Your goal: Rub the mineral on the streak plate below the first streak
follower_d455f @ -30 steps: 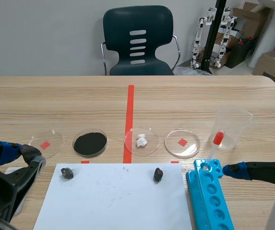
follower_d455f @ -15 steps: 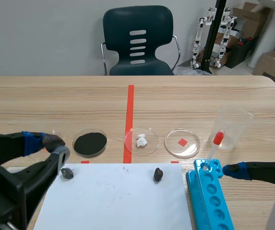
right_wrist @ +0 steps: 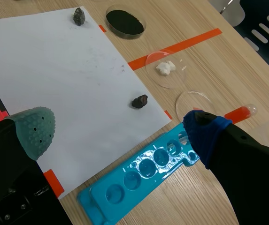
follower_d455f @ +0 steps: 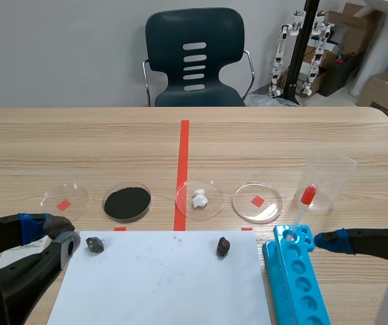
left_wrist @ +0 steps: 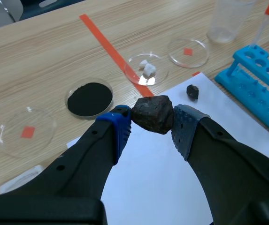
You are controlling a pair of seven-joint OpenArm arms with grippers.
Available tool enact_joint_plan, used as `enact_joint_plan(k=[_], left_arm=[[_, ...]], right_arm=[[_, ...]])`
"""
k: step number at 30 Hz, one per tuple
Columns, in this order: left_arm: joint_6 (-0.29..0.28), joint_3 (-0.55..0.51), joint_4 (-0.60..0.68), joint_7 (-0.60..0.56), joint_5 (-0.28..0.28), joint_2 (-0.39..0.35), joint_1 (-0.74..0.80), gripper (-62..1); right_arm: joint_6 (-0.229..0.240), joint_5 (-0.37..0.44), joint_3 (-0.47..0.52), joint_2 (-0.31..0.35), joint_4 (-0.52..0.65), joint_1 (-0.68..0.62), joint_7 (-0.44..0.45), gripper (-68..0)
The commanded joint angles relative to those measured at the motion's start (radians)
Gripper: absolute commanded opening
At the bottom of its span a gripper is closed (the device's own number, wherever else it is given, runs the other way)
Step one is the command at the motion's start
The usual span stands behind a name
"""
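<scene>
My left gripper (left_wrist: 153, 118) is shut on a dark brown mineral (left_wrist: 153, 114), held by the left edge of the white sheet, off the small white streak plate (left_wrist: 162, 178). In the scene view this gripper (follower_d455f: 59, 232) hovers at the sheet's left edge (follower_d455f: 160, 284). Two small dark stones lie on the sheet's far side, one at the left corner (follower_d455f: 95, 244) and one right of centre (follower_d455f: 223, 246). Faint grey marks (right_wrist: 101, 61) show on the sheet. My right gripper (right_wrist: 118, 131) is open and holds nothing, to the right of the blue rack (right_wrist: 143, 173).
Behind the sheet stand several petri dishes: one with black powder (follower_d455f: 126, 202), one with white lumps (follower_d455f: 199, 198), two with red squares (follower_d455f: 63, 202) (follower_d455f: 257, 202). A clear beaker (follower_d455f: 329, 179) and a red-bulbed dropper (follower_d455f: 302, 206) in the blue rack (follower_d455f: 295, 277) are at the right.
My left gripper, holding the mineral, moved rightward toward the sheet's far left corner, then moved back to the left. The right arm has not moved.
</scene>
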Motion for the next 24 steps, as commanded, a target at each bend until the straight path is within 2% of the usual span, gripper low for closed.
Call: enact_joint_plan(k=[1,4,9,14,19,24], left_arm=[[-0.023,-0.008,-0.014,0.001,-0.032,0.002,-0.029,-43.1],[-0.066,-0.024,-0.066,0.066,-0.072,0.001,-0.079,-43.2],[-0.104,-0.027,-0.140,0.168,-0.072,-0.001,-0.166,-43.1],[-0.095,-0.027,-0.181,0.356,-0.100,0.001,-0.260,-43.2],[0.025,-0.027,-0.223,0.605,-0.158,0.002,-0.345,-43.2],[0.191,-0.027,-0.295,0.824,-0.167,0.016,-0.431,-43.2]], right_arm=[[-0.005,0.010,0.003,0.000,0.027,0.000,0.015,-10.6],[-0.005,0.010,0.003,0.000,0.027,0.000,0.015,-10.6],[-0.005,0.010,0.003,0.000,0.027,0.000,0.015,-10.6],[-0.005,0.010,0.003,0.000,0.027,0.000,0.015,-10.6],[-0.005,0.010,0.003,0.000,0.027,0.000,0.015,-10.6],[-0.005,0.010,0.003,0.000,0.027,0.000,0.015,-10.6]])
